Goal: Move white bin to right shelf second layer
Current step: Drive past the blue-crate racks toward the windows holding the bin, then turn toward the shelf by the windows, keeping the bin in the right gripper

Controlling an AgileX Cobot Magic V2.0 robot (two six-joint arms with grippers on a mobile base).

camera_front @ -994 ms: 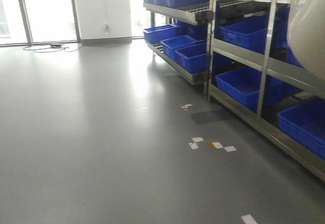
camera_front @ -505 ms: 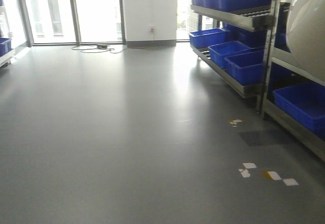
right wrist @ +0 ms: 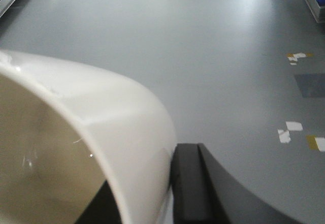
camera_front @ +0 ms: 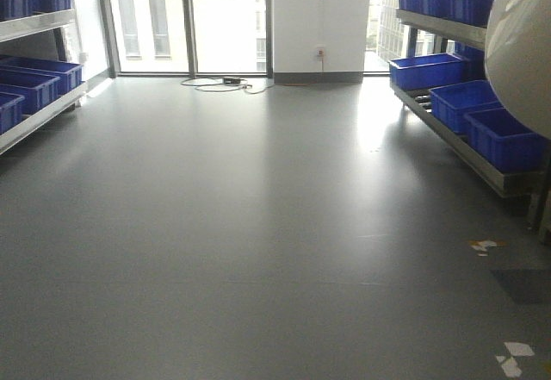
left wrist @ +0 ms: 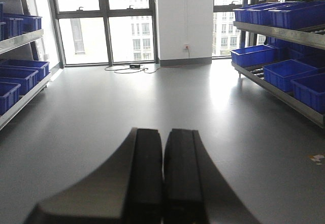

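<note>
Front view: the white bin hung at the upper right edge, close to the camera and clear of the grey floor, mostly cropped. The right shelf stood beyond it, loaded with blue crates; could not tell from here which level was the second layer, and the bin was not on any level. A second rack with more crates stood far left, tape marks on the floor bottom right. Left wrist view: left gripper had both dark fingers pressed together, nothing between them, pointing down the aisle. Right wrist view: right gripper was pinched on the bin wall just under the rounded rim, one finger flat against the outside, a dark shape inside probably the other. Judgement: empty tub, so light; plastic fairly stiff but smooth and glossy, so likely slippery. A one-sided rim pinch could let it swing or slide, so a deep bite on the wall below the rim looked the sensible hold.
</note>
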